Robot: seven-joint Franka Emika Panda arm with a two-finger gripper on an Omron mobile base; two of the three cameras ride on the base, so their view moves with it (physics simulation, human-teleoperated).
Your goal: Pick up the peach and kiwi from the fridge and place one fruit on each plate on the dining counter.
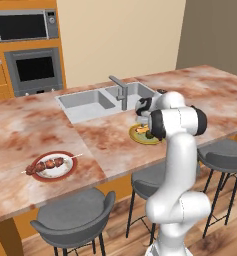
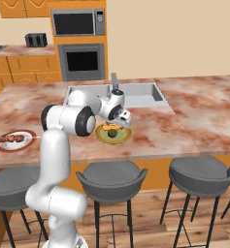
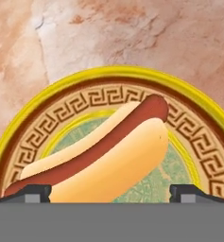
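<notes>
The kiwi (image 2: pixel 112 132) is a dark olive oval lying on the yellowish plate (image 2: pixel 100 136), next to a hot dog (image 3: pixel 104 156). My gripper (image 2: pixel 115 124) hangs just above that plate, pointing down. In the hand view its fingertips (image 3: pixel 34 192) stand far apart at the bottom corners, so the gripper (image 3: pixel 111 193) is open with nothing held. The yellowish plate (image 1: pixel 134 135) and the kiwi (image 1: pixel 149 134) sit partly behind my elbow. The red-rimmed plate (image 1: pixel 39 160) holds a kebab skewer at the left of the dining counter (image 1: pixel 20 125). The peach and the fridge are out of view.
An inset grey sink (image 1: pixel 87 104) with a tall faucet (image 1: pixel 121 91) lies just beyond the yellowish plate. Grey stools (image 2: pixel 111 177) line the counter's near side. An oven (image 2: pixel 81 60) and microwave stand in the far wall. The red-rimmed plate (image 2: pixel 30 136) is at far left.
</notes>
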